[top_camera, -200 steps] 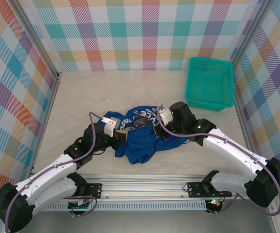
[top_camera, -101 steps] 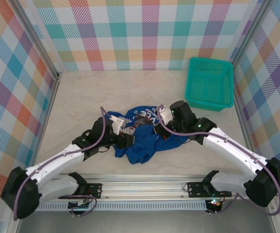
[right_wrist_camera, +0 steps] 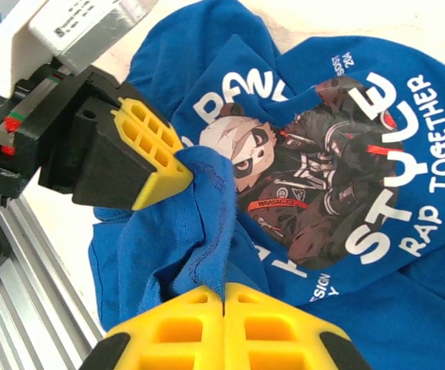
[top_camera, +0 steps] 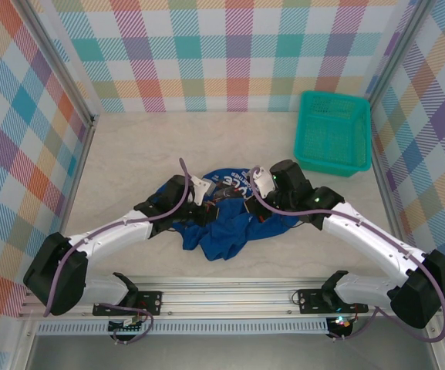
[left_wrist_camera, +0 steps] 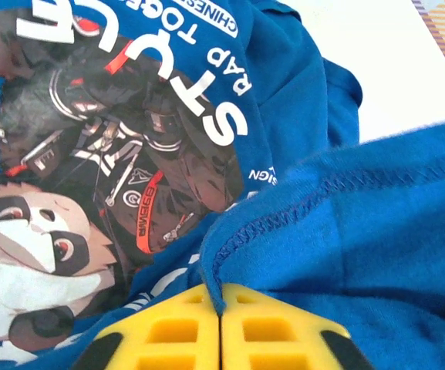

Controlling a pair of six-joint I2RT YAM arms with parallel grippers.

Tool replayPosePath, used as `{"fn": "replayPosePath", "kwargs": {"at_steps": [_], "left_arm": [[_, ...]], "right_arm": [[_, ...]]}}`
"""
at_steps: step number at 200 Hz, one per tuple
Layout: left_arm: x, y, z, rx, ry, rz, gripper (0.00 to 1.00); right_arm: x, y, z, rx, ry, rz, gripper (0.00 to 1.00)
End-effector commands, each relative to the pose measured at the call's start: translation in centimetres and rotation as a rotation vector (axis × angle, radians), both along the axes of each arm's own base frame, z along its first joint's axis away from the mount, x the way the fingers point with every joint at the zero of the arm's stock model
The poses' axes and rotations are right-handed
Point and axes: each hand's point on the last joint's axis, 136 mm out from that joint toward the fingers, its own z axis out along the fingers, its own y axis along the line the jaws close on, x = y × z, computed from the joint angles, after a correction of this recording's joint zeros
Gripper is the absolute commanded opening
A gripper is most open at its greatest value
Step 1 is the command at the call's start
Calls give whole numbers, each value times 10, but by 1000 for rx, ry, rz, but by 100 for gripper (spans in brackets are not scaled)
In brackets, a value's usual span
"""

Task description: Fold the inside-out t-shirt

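Note:
The inside-out t-shirt [top_camera: 220, 231] lies crumpled in a royal-blue heap at the table's middle, with a panda graphic and white lettering [right_wrist_camera: 315, 169] facing up. My left gripper [top_camera: 214, 206] sits on the heap's left part, and its yellow jaws [left_wrist_camera: 220, 290] are shut on a stitched hem of the t-shirt [left_wrist_camera: 376, 216]. Just to its right, my right gripper [top_camera: 239, 210] is shut on a raised fold of the same edge [right_wrist_camera: 224, 287]. In the right wrist view the left gripper [right_wrist_camera: 182, 163] pinches that ridge of cloth a short way off.
A teal mesh basket [top_camera: 332, 132] stands at the back right, close to the right wall. Checked walls enclose the table on three sides. A metal rail [top_camera: 230, 297] with both arm bases runs along the near edge.
My left gripper has reached right and farther onto the shirt, opened on the way, and shut on the hem. The right arm and its grip stayed put.

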Motion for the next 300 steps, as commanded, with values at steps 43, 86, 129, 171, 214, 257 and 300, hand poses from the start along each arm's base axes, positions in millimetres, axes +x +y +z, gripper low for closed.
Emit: {"fn": "replayPosePath", "kwargs": {"at_steps": [43, 86, 129, 171, 214, 257, 300], "left_arm": [[-17, 21, 74, -201, -175, 53, 0], [-57, 17, 128, -436, -263, -107, 0], [-61, 13, 138, -481, -284, -141, 0], [-51, 18, 143, -475, -303, -78, 0], [-50, 18, 134, -437, -303, -85, 0], [-53, 15, 131, -413, -308, -124, 0], [-52, 16, 124, -388, -303, -125, 0]], "right_arm": [[28, -45, 11, -124, -69, -177, 0], [45, -71, 2, -288, -89, -268, 0], [25, -44, -1, -160, -36, -126, 9], [20, -62, -32, -266, 72, -207, 26], [4, -25, -15, -21, 99, -87, 44], [-2, 1, 16, 114, -46, 98, 53], [10, 22, 15, 139, -50, 175, 61]]}}
